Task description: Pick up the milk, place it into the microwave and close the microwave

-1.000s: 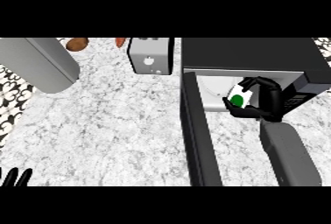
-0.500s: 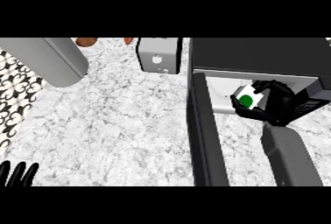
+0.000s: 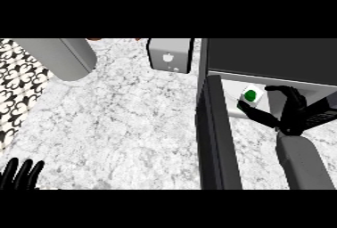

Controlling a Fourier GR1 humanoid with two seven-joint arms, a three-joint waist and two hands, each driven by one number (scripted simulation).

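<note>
While the left robot hand (image 3: 20,174) rests open at the lower left corner of the view, its black fingers straight and pointing up, a strip of black-and-white patterned surface (image 3: 18,89) runs along the left edge above it. Just right of that strip, at the top, stands a large plain grey rounded body (image 3: 56,58). The marbled white table (image 3: 125,120) fills the middle of the view. At the top centre sits a small grey box (image 3: 170,54) with a pale emblem on its face, just beside the microwave (image 3: 270,58), whose dark top fills the upper right. The microwave's door (image 3: 214,133) stands open, seen edge-on as a long dark slab running from the cavity's left corner down toward the lower edge. Right of the door, in the pale mouth of the cavity, is the milk (image 3: 251,95), a white carton with a green dot, tilted a little; whether it rests on the cavity floor I cannot tell. The right robot hand (image 3: 293,111) is open beside the milk, its thumb reaching in under the carton and its fingers (image 3: 284,89) arching over toward the carton's right side. Its grey forearm (image 3: 302,162) comes up from the lower right, between the open door and the right edge.
</note>
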